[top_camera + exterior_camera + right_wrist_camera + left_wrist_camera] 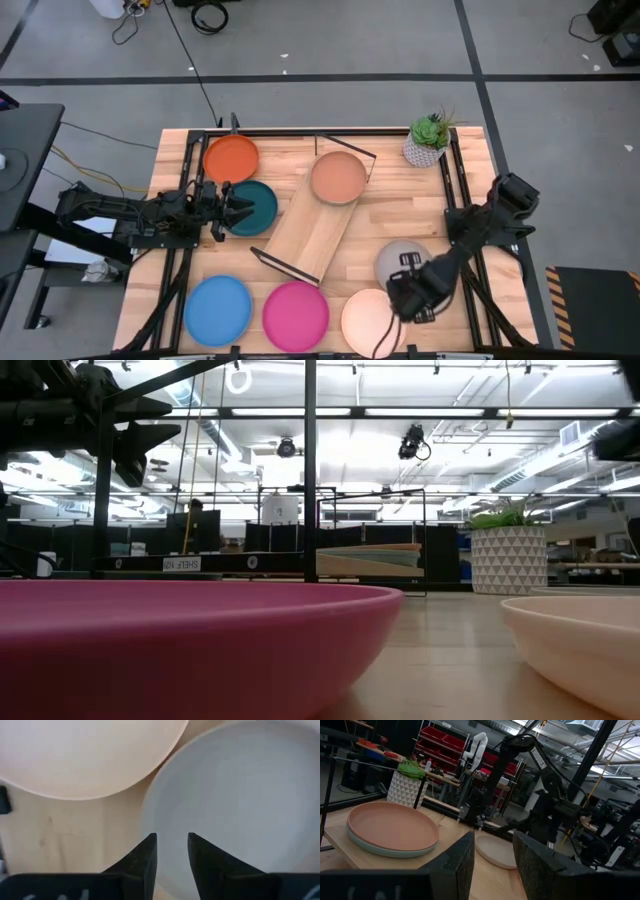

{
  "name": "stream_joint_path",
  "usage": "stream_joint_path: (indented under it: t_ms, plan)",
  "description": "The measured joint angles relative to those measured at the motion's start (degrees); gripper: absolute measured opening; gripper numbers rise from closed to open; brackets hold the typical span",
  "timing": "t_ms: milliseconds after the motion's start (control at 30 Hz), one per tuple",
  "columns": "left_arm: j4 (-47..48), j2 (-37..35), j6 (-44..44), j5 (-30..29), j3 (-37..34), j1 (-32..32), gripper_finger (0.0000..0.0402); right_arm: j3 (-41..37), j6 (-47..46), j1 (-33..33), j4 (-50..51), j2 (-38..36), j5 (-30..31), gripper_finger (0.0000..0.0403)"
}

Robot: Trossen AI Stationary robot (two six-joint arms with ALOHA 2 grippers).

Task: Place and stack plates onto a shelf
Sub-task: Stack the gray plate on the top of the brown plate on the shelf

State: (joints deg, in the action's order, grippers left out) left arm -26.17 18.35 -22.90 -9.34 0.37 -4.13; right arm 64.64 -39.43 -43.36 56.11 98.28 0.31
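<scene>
Right wrist view: right gripper [171, 851] hovered unclenched over grey plate [240, 800] rim; plate looked rigid, smooth; thin edge best hold; left gripper [228, 207] released by dark teal plate [255, 205]

Light falls evenly from above on the table [400, 215] in the high view: bright, with only soft, short shadows under the arms and around the plant [430, 140] at one o'clock. The low view looks toward rows of ceiling strip lights that glare white from ten to two o'clock, leaving the frame posts as dark silhouettes; the magenta plate [190, 635] and cream plate [585, 640] closest to the lens are soft and out of focus. The left wrist view is dimmer, its own fingers [460, 865] blurred at six o'clock. The right wrist view is pale and low in contrast, the grey plate [250, 795] nearly washed out.
</scene>
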Motion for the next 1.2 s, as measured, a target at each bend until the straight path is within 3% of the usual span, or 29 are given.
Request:
stream_joint_path:
  t_ms: [233, 833, 967, 1200]
  plan:
    - [0.0, 0.0, 0.0, 0.0, 0.0, 0.0, 0.0142, 0.0, -9.9, -3.9, -1.5, 0.0, -1.0, 0.0153]
    - [0.0, 0.0, 0.0, 0.0, 0.0, 0.0, 0.0142, -2.0, -10.0, -6.8, -4.1, 5.3, 1.8, 0.0157]
    - [0.0, 0.0, 0.0, 0.0, 0.0, 0.0, 0.0142, -2.0, -9.9, -6.8, -3.6, 5.6, 1.8, 0.0134]
    - [0.0, 0.0, 0.0, 0.0, 0.0, 0.0, 0.0142, -2.0, -8.3, -6.8, -5.3, 5.6, 1.8, 0.004]
